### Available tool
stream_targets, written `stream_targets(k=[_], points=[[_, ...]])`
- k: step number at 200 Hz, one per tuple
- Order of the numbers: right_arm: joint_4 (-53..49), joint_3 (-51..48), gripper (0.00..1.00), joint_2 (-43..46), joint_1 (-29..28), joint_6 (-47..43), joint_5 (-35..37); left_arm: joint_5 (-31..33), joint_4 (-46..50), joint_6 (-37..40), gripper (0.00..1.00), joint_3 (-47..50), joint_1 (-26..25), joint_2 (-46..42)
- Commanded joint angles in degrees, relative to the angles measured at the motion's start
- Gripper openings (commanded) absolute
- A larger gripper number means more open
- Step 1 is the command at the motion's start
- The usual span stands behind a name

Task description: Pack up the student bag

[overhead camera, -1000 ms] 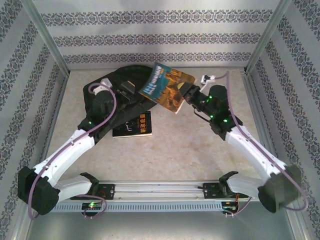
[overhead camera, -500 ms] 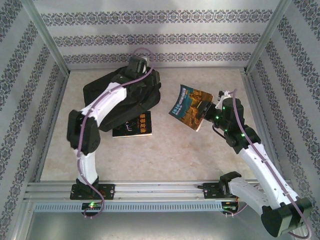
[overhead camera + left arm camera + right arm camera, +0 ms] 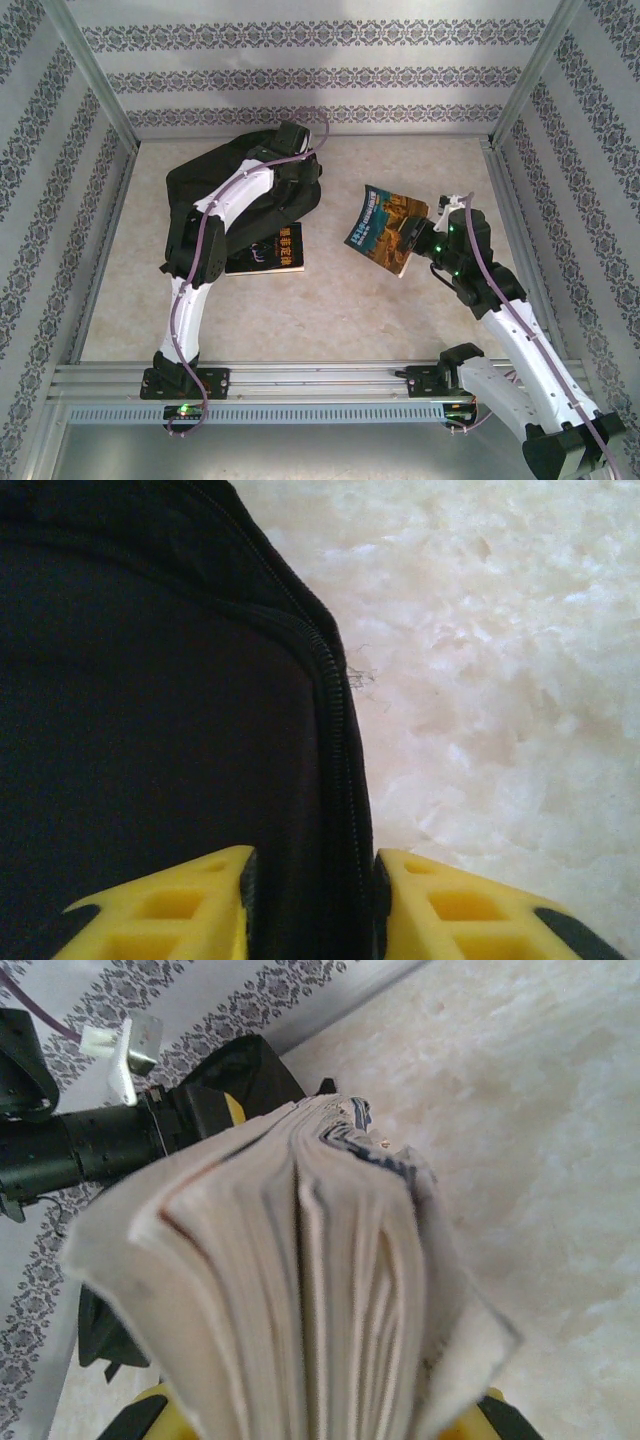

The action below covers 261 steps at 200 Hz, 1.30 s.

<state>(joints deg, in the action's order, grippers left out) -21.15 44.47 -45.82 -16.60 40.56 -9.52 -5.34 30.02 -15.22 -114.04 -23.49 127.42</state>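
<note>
The right end effector (image 3: 418, 235) drew the book (image 3: 385, 228) off the student bag (image 3: 200, 185).

Colourful book (image 3: 385, 226), black book (image 3: 268, 251), patterned walls (image 3: 300, 75)

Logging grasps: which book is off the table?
The blue-and-orange paperback book, clamped in the right end effector; the black book lies flat on the beige table.

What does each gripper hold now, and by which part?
Right gripper: the book, by its edge nearest the wrist. Left gripper: nothing yet, it is closing on the student bag, at its zip.
</note>
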Motion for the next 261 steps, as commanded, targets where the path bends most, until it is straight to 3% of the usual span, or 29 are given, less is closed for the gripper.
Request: stream_targets(k=[1,27,53,128,166,184,205,243,261], points=[[4.0,0.2,0.0,0.5,0.5,0.7,-1.6,1.1,-0.5,-0.6,0.26,-2.2,0.8,1.0],[4.1,0.3,0.0,0.7,0.6,1.1,-2.1,2.0,-1.1,-0.9,0.0,-1.9,1.3,1.0],[3.5,0.8,0.0,1.2,0.5,1.0,-2.0,2.6,-2.1,-0.5,0.0,0.9,1.3,-2.4],[2.8,5.5,0.0,-1.0,0.5,-1.1,-0.1,-2.0,-10.8,-1.1,0.0,19.1,-0.7,-25.1],[-0.5,8.2,0.0,-1.5,0.7,-1.6,4.3,-7.9,-10.1,-2.2,0.0,24.6,-1.4,-36.8],[-2.1,8.8,0.0,-1.0,0.7,-2.1,6.5,-11.5,-8.0,-2.3,0.0,29.3,-3.7,-42.0],[-4.3,9.5,0.0,-0.6,0.7,-2.9,9.4,-11.3,-6.0,-3.2,0.0,37.3,-8.1,-48.6],[-3.9,10.2,0.0,-1.8,0.8,-3.5,9.2,-13.6,-1.0,-5.8,0.0,49.4,-13.1,-60.1],[-3.0,10.5,0.0,-3.7,0.8,-2.7,8.3,-7.4,-1.5,-5.3,0.0,54.2,-13.1,-66.0]])
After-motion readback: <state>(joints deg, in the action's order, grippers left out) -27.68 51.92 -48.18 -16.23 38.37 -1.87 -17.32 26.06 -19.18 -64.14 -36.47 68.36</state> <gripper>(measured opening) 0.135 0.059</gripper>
